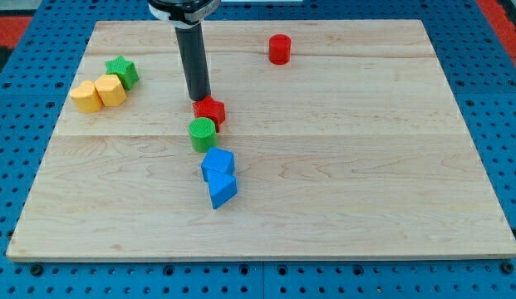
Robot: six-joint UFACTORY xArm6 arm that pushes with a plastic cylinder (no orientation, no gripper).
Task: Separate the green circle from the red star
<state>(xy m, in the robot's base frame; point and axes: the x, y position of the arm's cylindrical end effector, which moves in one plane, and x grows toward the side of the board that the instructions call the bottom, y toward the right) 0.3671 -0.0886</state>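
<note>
The green circle (203,133) stands near the board's middle. The red star (211,110) sits just above and to its right, touching it. My tip (199,97) is at the red star's upper left edge, right against it, above the green circle. The dark rod rises from there toward the view's top.
Two blue blocks (218,163) (222,190) lie stacked in a line just below the green circle. A green star (122,71) and two yellow blocks (110,90) (86,96) cluster at the upper left. A red cylinder (279,49) stands at the top. The wooden board (366,166) rests on a blue pegboard.
</note>
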